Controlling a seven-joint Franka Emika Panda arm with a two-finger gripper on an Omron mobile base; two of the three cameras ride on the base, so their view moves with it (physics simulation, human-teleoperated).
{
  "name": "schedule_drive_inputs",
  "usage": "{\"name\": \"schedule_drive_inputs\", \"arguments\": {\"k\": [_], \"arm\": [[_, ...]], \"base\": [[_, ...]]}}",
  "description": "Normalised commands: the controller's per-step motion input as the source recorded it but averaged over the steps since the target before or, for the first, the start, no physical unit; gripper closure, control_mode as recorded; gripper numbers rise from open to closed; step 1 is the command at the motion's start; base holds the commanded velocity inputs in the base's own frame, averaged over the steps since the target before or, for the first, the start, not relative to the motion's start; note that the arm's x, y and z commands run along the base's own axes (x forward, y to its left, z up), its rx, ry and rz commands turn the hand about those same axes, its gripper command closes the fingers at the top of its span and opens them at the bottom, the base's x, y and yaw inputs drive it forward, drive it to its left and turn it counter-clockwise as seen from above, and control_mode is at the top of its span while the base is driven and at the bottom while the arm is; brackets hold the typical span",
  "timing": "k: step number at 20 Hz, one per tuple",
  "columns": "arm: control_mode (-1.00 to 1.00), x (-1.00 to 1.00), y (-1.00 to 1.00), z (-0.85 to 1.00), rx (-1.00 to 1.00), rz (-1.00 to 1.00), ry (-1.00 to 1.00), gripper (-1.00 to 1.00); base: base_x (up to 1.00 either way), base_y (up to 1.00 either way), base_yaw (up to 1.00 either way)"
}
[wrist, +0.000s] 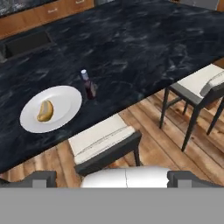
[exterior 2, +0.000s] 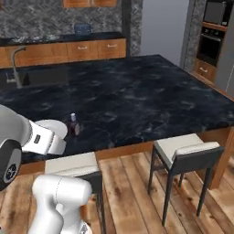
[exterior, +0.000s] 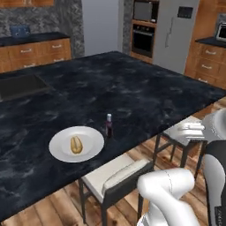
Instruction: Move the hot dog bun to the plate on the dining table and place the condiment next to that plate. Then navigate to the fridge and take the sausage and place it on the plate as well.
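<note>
Hot dog bun (exterior: 76,145), golden-tan and oblong, was seen lying on the round white plate (exterior: 90,150), slightly left of the plate's middle in the left base view. The plate was set on the black, white-veined marble top of the dining table (exterior: 132,88), close to the table's near edge. The condiment (exterior: 108,125), a slim dark red bottle with a pale cap, was stood upright just beside the plate's right rim. An inset sink (wrist: 26,43) was sunk into the tabletop beyond the plate, with a steel tap (exterior 2: 16,64) rising at it. 2 stools with pale cushions were tucked along the near edge: 1 (wrist: 103,142) below the plate and 1 (wrist: 197,85) further right. The gripper (wrist: 112,177) was held back above the wooden floor, well apart from the table, its 2 dark fingers (wrist: 39,178) spread wide with nothing between them. The tall grey-silver fridge (exterior: 174,33) was seen closed at the far wall, beside a black wall oven (exterior: 143,39).
</note>
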Motion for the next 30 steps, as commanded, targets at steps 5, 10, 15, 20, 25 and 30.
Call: {"name": "schedule_drive_inputs", "arguments": {"k": [5,10,15,20,25,30], "arm": [[1.0,0.0,0.0,0.0,0.0,0.0,0.0,-1.0],[1.0,0.0,0.0,0.0,0.0,0.0,0.0,-1.0],[1.0,0.0,0.0,0.0,0.0,0.0,0.0,-1.0],[1.0,0.0,0.0,0.0,0.0,0.0,0.0,-1.0],[1.0,0.0,0.0,0.0,0.0,0.0,0.0,-1.0],[1.0,0.0,0.0,0.0,0.0,0.0,0.0,-1.0]], "base": [[-0.23,0.01,-0.96],[-0.02,-0.44,-0.81],[0.1,-0.64,-0.65],[0.59,-0.65,-0.39],[0.97,-0.46,-0.12],[1.0,-0.27,-0.06]]}}
